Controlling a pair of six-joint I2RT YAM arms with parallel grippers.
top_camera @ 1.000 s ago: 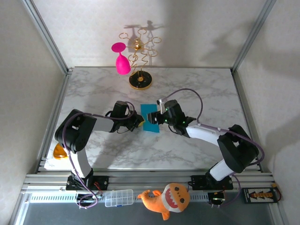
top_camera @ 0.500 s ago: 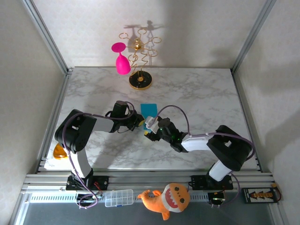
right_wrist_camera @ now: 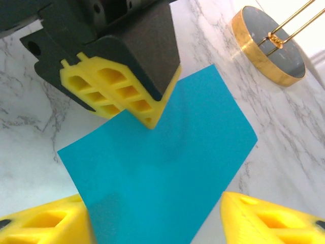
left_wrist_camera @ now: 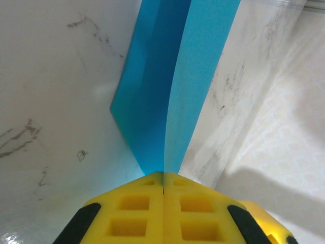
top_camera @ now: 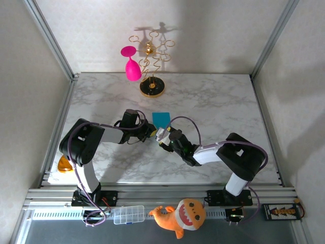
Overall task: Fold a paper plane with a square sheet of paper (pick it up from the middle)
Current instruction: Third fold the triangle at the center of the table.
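The square sheet of paper [top_camera: 161,120] is plain turquoise and is bent up along a fold at the left fingertips. My left gripper [top_camera: 152,133] is shut on the paper's edge [left_wrist_camera: 175,76], its yellow fingertips [left_wrist_camera: 163,179] pressed together on it. In the right wrist view these same yellow fingers [right_wrist_camera: 122,94] pinch the sheet's far edge. My right gripper [top_camera: 163,137] sits at the paper's near side, open. Its two yellow fingers [right_wrist_camera: 45,223] stand wide apart, one on each side of the sheet's near corner, and its midpoint [right_wrist_camera: 157,226] lies over the paper.
A gold wire stand [top_camera: 152,87] with a round base [right_wrist_camera: 269,48] stands behind the paper, a pink goblet [top_camera: 133,68] hanging on it. An orange plush toy [top_camera: 180,216] and a clear box [top_camera: 128,214] lie by the arm bases. The marble table [top_camera: 223,101] has free room on the right.
My right arm has swung from the paper's right side to its near side, close beside the left gripper. The left gripper has stayed shut on the paper's edge.
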